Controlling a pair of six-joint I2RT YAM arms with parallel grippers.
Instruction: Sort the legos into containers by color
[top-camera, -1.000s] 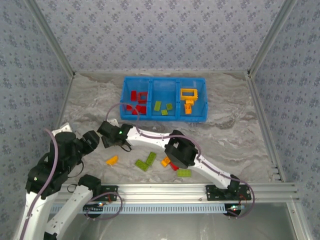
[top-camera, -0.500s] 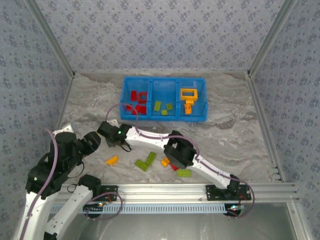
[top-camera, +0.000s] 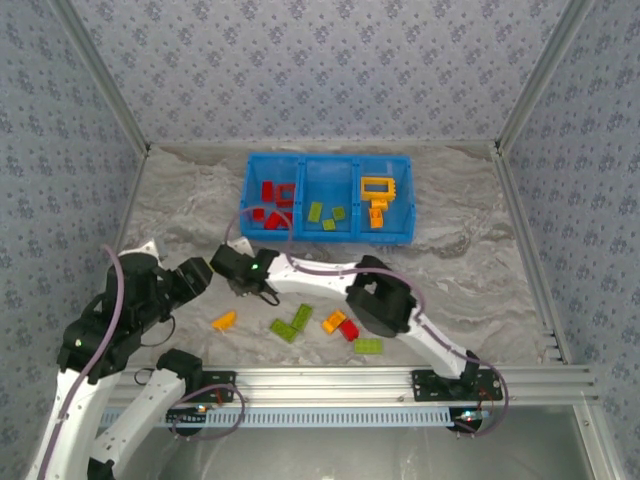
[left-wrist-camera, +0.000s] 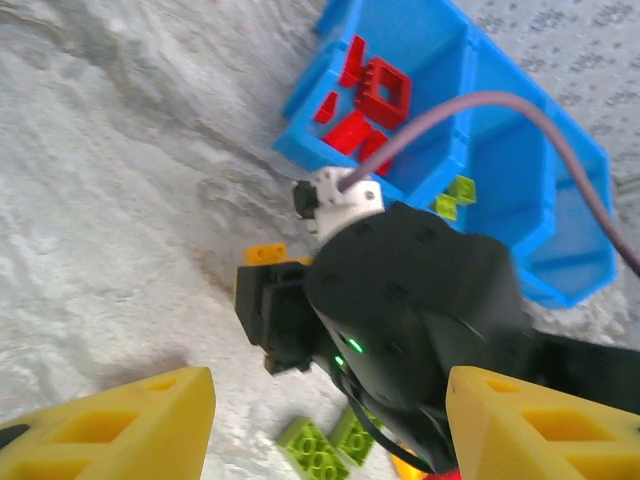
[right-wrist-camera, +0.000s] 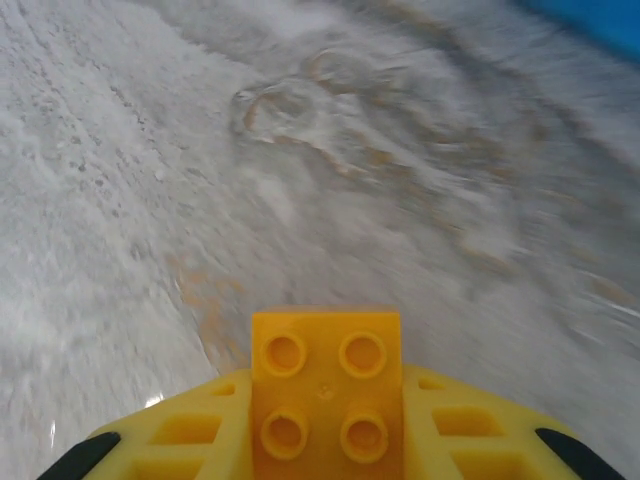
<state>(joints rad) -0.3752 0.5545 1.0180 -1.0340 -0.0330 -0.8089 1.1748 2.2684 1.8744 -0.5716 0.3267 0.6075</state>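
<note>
I have the right end effector (top-camera: 245, 287) clamped on an orange brick (right-wrist-camera: 325, 392), centre-left. The left end effector (top-camera: 195, 278) gapes empty. The blue tray (top-camera: 326, 158), upper centre, holds sorted colours, and several legos (top-camera: 290, 325) lie unsorted on the tabletop (top-camera: 450, 270) below.

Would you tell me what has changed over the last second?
The right claw closed on a yellow brick and its arm shifted slightly right. The left claw stayed open; the loose bricks on the table and those in the blue tray stayed put.
</note>
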